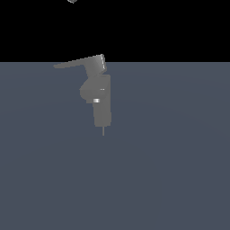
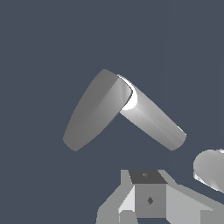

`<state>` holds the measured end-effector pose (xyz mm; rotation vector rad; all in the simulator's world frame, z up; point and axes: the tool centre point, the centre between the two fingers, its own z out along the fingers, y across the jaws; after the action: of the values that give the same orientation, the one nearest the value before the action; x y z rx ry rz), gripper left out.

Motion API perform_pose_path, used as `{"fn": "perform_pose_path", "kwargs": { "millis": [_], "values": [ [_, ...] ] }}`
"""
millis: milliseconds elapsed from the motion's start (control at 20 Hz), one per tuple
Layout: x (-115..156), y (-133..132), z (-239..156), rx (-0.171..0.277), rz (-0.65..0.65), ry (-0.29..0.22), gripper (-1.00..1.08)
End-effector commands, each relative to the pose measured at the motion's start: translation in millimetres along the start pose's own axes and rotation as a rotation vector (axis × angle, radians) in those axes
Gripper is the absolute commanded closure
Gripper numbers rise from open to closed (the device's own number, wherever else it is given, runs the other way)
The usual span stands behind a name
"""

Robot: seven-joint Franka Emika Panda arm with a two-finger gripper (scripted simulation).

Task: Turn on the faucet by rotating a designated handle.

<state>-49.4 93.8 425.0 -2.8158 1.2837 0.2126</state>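
Note:
In the exterior view the matte grey faucet (image 1: 96, 90) stands on the grey-blue floor, with its rectangular spout (image 1: 102, 114) pointing toward the camera and a small bright ring (image 1: 96, 100) on the body. The handle (image 1: 69, 64) is a thin flat lever reaching to the exterior view's left from a boxy hub (image 1: 96, 64) on top. Only a tiny bright piece of the robot (image 1: 72, 1) shows at the top edge, far above the faucet. In the wrist view grey parts of my gripper (image 2: 148, 199) show, but its jaws are not readable. Nothing is visibly held.
The wrist view shows a grey tapered link (image 2: 94, 111) joined to a glossy white cylinder (image 2: 151, 120), and another rounded part (image 2: 210, 168), over the flat grey-blue floor (image 2: 43, 52). The faucet cannot be made out there.

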Motion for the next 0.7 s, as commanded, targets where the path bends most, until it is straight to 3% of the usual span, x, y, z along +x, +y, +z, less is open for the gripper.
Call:
{"fn": "perform_pose_path", "kwargs": {
  "millis": [0, 650],
  "values": [
    [4.6, -13.7, 10.5, -0.009, 0.064, -0.005, 1.08],
    [23.8, -79.5, 75.5, -0.066, 0.389, 0.0, 1.08]
  ]
}}
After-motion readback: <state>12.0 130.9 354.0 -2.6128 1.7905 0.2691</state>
